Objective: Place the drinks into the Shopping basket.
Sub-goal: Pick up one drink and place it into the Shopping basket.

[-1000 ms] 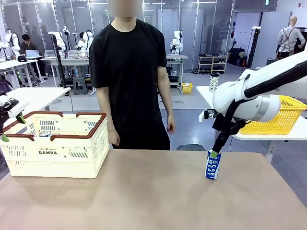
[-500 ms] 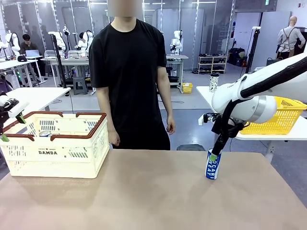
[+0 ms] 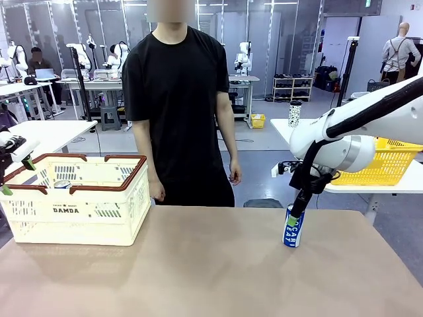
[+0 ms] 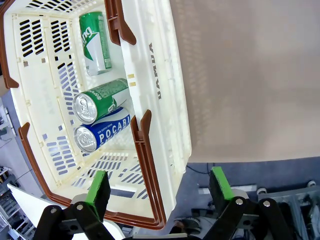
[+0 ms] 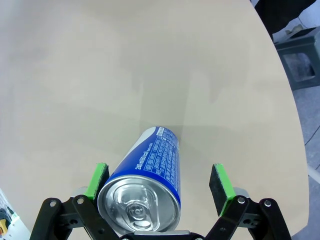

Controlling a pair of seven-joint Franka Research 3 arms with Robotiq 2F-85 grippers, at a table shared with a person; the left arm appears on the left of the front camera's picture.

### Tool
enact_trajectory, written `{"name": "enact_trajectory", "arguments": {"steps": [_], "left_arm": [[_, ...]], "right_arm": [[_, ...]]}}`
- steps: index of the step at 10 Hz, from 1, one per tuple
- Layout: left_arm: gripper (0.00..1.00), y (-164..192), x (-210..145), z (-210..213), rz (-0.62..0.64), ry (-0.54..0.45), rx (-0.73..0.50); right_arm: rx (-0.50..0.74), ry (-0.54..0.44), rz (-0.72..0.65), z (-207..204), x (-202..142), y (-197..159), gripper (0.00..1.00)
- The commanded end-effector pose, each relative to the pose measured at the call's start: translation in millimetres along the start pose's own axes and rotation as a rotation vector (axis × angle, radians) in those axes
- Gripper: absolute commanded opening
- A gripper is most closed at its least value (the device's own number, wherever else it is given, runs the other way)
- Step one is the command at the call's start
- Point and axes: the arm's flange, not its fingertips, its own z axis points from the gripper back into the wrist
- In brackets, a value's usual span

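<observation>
A slim blue-and-white can [image 3: 293, 228] stands upright on the tan table at the right. My right gripper [image 3: 296, 210] hangs at its top. In the right wrist view the can [image 5: 150, 165] sits between the spread green pads [image 5: 98, 179], nearer the left pad, and the gripper [image 5: 159, 181] is open. The cream Shopping basket [image 3: 99, 218] with dark red rim stands at the table's left. My left gripper [image 3: 18, 177] hovers open over its left end. Looking down from the left wrist, the basket [image 4: 165, 100] holds two green cans [image 4: 94, 42] [image 4: 100, 97] and a blue can [image 4: 102, 132].
A person in a black shirt [image 3: 175, 99] stands at the far edge, hands down at the sides. A bright yellow basket [image 3: 390, 162] and a speckled cup [image 3: 295, 113] sit on another table behind my right arm. The tabletop [image 3: 198, 264] between basket and can is bare.
My right arm has lowered slightly, with its gripper staying at the can's top. The can, the basket and the left gripper have not moved.
</observation>
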Motion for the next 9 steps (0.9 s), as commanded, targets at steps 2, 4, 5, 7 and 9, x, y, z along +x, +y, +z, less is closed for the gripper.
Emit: {"name": "enact_trajectory", "arguments": {"steps": [2,4,5,7,9], "left_arm": [[1.0,0.6,1.2,2.0,0.019,0.01,0.006],[1.0,0.6,1.2,2.0,0.019,0.01,0.006],[1.0,0.6,1.2,2.0,0.019,0.01,0.006],[1.0,0.6,1.2,2.0,0.019,0.01,0.006],[1.0,0.6,1.2,2.0,0.019,0.01,0.006]], "right_arm": [[0.022,-0.008,0.015,-2.7,3.2,-5.3,1.0],[0.01,0.012,0.014,-3.9,2.6,-3.4,0.94],[0.01,0.023,0.01,-4.1,2.8,-2.8,0.9],[-0.001,0.048,-0.001,-4.9,2.7,-2.7,0.81],[-0.009,0.056,-0.001,-5.5,2.5,-1.6,0.71]]}}
